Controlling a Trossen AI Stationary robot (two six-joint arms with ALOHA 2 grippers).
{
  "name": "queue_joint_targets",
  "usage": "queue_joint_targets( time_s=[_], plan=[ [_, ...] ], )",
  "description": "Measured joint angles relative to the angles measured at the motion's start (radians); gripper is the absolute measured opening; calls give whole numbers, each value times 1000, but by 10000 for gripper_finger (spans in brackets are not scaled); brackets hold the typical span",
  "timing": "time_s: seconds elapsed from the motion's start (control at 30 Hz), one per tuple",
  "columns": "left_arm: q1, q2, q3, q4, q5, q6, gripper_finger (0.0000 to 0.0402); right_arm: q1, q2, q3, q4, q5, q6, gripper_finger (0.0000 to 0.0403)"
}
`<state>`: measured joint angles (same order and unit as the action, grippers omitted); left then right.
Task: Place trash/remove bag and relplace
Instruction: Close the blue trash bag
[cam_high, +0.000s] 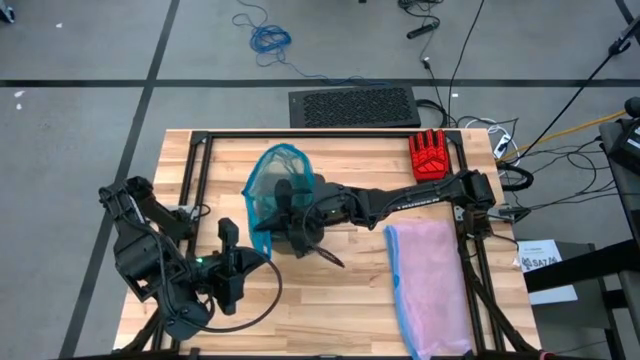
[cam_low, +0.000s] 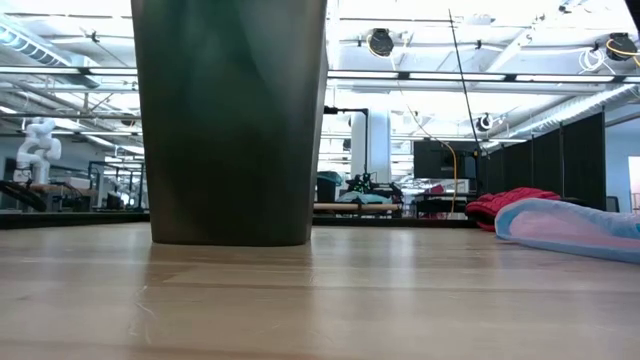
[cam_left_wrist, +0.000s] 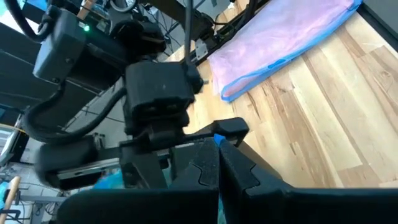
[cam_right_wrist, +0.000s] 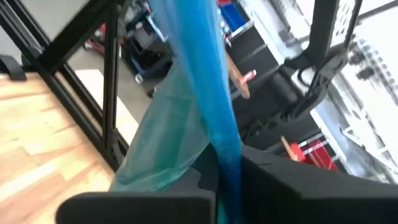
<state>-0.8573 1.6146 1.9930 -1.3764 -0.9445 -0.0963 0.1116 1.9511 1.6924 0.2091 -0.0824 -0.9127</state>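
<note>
- Spreading beyond the table (cam_high: 330, 310) is a grey floor (cam_high: 90, 60) crossed by dark lines, with loose cables and a coiled blue cord (cam_high: 268, 39); the low view shows a bright hall with white ceiling pipes, lamps and dark partitions.
- Covering the work area is a light wooden butcher-block top framed by black rails (cam_high: 320, 134), with a dark mat (cam_high: 353, 106) on the floor just behind it.
- Lying along the table's right side is a pale pink bag with a blue edge (cam_high: 430, 280).
- Standing near the middle is a dark bin (cam_low: 230, 120), with the teal bag (cam_high: 278, 185) billowing above it.
- Reaching over the bin, the right gripper (cam_high: 300, 222) is clenched on a bunched strip of the teal bag, seen between its fingers in the right wrist view.
- Waiting at the front-left corner, the left gripper (cam_high: 228, 262) has its jaws closed on the teal bag's edge.
- Resting at the back right is 1 red glove (cam_high: 430, 153).
</note>
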Motion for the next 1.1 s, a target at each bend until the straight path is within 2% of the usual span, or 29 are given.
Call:
queue_joint_targets(
  time_s=[0.13, 0.47, 0.83, 1.03, 1.1],
  plan=[
    [-11, 0, -1, -6, -36, 2, 0, -6, 0, 0, -43, 65, 27, 1],
    [-27, 0, -1, -5, -105, 5, 0, -42, 8, 3, -126, 74, 165, 0],
    [-37, 1, 0, 14, -112, 24, 0, -75, 58, 0, -185, 84, 212, 0],
    [-37, 1, 1, 22, -118, 24, 0, -59, 20, -2, -193, 102, 207, 0],
    [-38, 1, 1, 22, -118, 24, 0, -53, -3, -2, -189, 144, 226, 2]
  ],
)
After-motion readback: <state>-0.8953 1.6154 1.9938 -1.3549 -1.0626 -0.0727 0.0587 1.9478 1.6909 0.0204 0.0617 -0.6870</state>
